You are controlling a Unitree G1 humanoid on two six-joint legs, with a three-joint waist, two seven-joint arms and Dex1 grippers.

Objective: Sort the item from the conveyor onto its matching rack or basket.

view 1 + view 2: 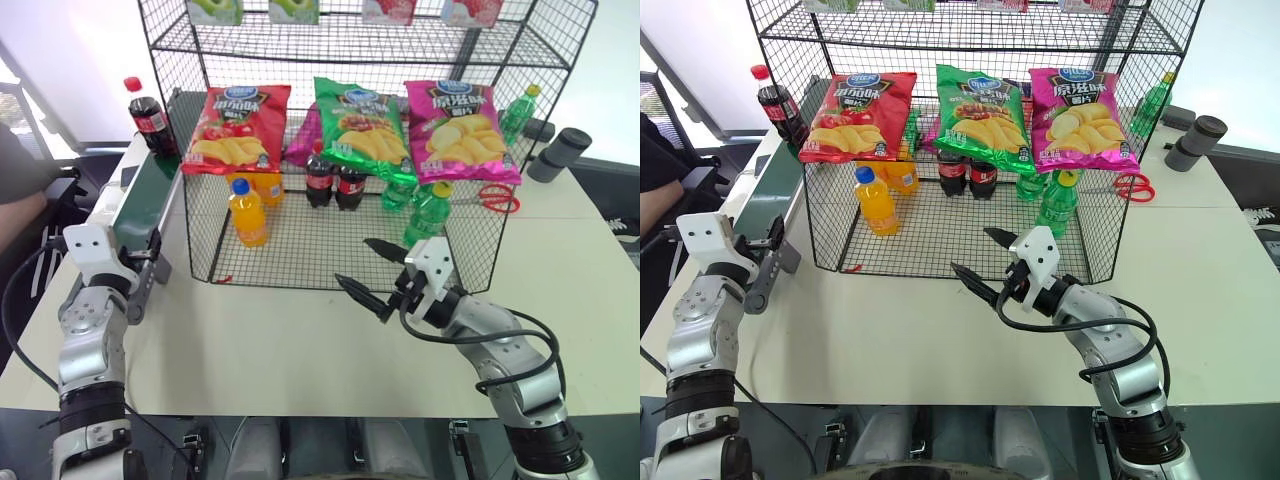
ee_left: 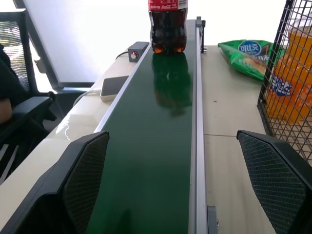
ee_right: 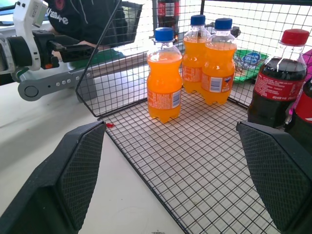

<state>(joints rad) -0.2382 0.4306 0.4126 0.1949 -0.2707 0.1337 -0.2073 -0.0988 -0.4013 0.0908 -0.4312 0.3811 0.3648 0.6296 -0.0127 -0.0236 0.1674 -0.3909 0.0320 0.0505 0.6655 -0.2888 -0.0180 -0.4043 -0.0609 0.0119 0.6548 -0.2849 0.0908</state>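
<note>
At the far left a person's arm (image 1: 15, 215) rests by a chair. The left gripper (image 1: 775, 262) sits level at the near end of the conveyor (image 1: 150, 190), pointing along the belt, jaws spread wide with nothing between them. Its wrist view looks straight up the dark green belt to the cola bottle (image 1: 151, 118), which stands upright at the far end with its red label; the red cap is cut off, but the white script on the label reads Coca-Cola. That view also takes in a small black box (image 2: 136, 50) with a red light and a flat phone-like slab (image 2: 114, 87) beside the belt, and a green chip bag (image 2: 246, 55) lying on the tabletop (image 1: 300, 350) behind the rack.

In the basket (image 1: 300, 262) stand orange sodas (image 1: 248, 212) with blue caps; the blue label reads as Fanta in the left wrist view. Next come two colas (image 1: 335, 182), then green bottles (image 1: 427, 212) with yellow caps. Three chip bags lean on the mesh above: red (image 1: 235, 128), green (image 1: 362, 122), pink (image 1: 462, 130), each printed with Chinese characters. Red scissors (image 1: 497, 197) lie right of the basket.

The right gripper (image 1: 378, 272) hovers level over the tabletop just before the basket's open front, angled left, jaws wide and empty.
</note>
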